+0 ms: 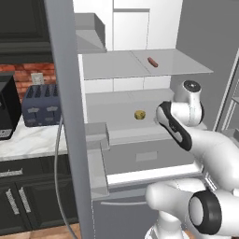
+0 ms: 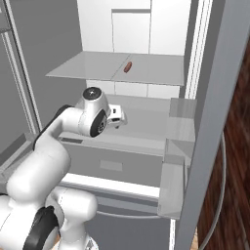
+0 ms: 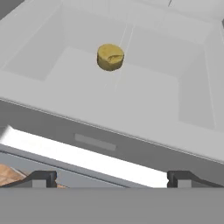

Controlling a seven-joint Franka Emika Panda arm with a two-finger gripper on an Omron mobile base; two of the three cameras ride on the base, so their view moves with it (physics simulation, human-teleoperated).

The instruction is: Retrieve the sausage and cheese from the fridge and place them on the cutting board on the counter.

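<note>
Fridge (image 1: pixel 196 42) doors stand open, so both shelves are reachable. Sausage (image 1: pixel 152 61) lies on the upper shelf (image 1: pixel 116 65), toward its right half, nothing near it. Cheese (image 3: pixel 110 57) sits alone on the lower shelf (image 1: pixel 116 100), about mid-width, above the wide drawer front (image 1: pixel 149 156). Gripper (image 3: pixel 109 178) is pointed into the fridge at lower-shelf height, fingers spread wide and empty; the cheese is ahead of them and roughly centred between the two tips, well apart, not touching. That aim suggests cheese is the first pick, and wide spacing fits the chunky shape. Arm is folded with the elbow in front of the drawer, probably to keep the hand under the upper shelf.

Counter (image 1: pixel 32 140) to the left carries a toaster (image 1: pixel 43 105). Task looks barely begun: both foods in the fridge, nothing grasped. Next move likely needs a forward reach, watching the shelf edge.
</note>
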